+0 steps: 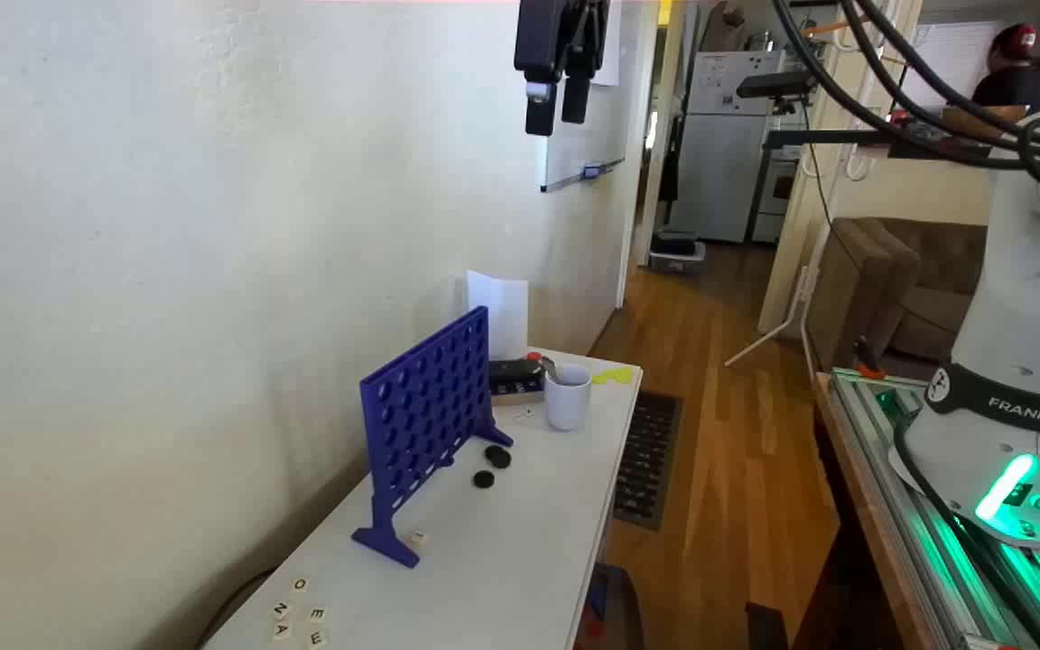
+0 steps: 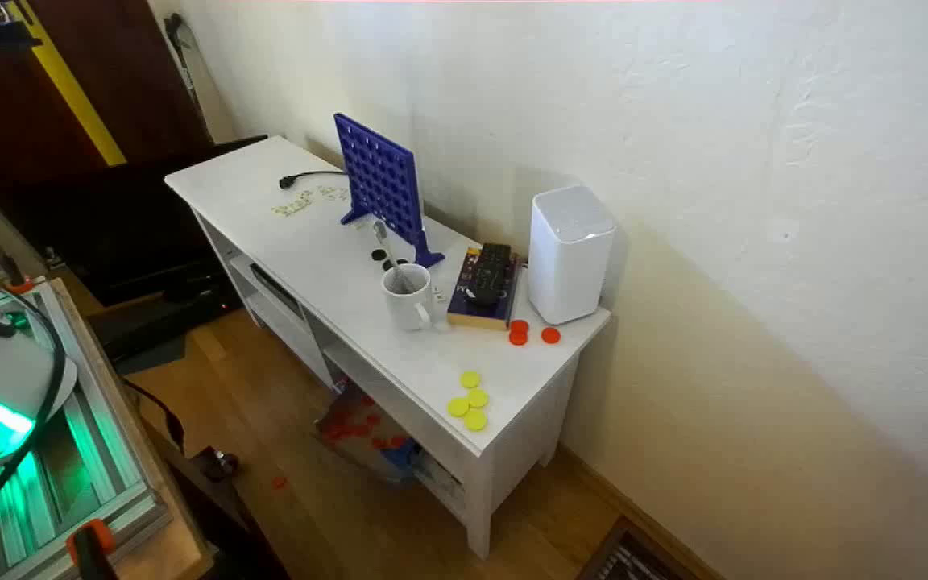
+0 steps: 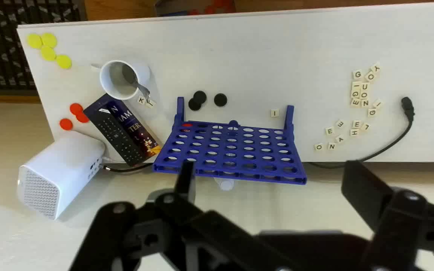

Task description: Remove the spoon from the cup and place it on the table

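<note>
The white cup stands upright on the white table point(image 2: 335, 278); it shows in both exterior views point(image 1: 568, 404) point(image 2: 409, 310) and at the upper left of the wrist view point(image 3: 142, 73). The grey metallic spoon leans in the cup, its handle above the rim, in both exterior views point(image 1: 551, 368) point(image 2: 392, 251); in the wrist view the spoon point(image 3: 138, 85) points toward the blue grid game. My gripper hangs high above the table in an exterior view point(image 1: 557, 116). In the wrist view the gripper point(image 3: 269, 171) is open with nothing between its fingers, away from the cup.
The blue grid game point(image 3: 232, 150) stands near the wall. A book with a black remote point(image 2: 490, 278) lies beside the cup, and a white box-like block point(image 2: 570, 258) stands behind. Black discs point(image 3: 220, 99), red discs point(image 2: 551, 335), yellow discs point(image 2: 477, 398) and letter tiles point(image 3: 356, 94) lie around.
</note>
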